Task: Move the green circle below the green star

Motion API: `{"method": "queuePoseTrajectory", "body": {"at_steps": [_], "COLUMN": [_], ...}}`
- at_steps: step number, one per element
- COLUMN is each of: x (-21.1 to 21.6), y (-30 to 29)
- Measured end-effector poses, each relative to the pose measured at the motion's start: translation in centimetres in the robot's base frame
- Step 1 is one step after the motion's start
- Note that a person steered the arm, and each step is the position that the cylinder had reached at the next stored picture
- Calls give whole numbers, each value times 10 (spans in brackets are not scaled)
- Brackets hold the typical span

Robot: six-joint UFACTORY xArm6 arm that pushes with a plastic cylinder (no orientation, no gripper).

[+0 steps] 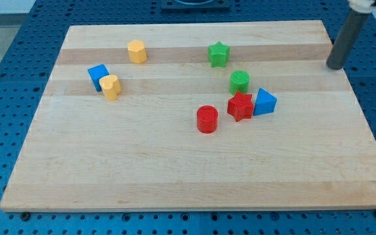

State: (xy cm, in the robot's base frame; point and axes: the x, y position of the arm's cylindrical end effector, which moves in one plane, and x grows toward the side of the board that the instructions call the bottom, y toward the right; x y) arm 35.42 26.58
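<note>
Green circle (239,81) upright, just below-right of green star (219,54), apart.

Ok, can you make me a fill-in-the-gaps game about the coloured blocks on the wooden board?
1. The green star block sits toward the view's top from the green ____ block.
2. The red star block touches the ____ triangular block on its right in the view.
3. My tip rests near the wooden board's ____ edge, far from all blocks.
4. The yellow heart-shaped block touches the blue ____ block.

Missing words: circle; blue; right; cube.
</note>
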Motion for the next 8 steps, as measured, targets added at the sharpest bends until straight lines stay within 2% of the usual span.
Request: {"method": "queuePoseTrajectory", "body": {"at_steps": [2,4,8], "x": [37,43,47], "y": [-57,-74,-172]}}
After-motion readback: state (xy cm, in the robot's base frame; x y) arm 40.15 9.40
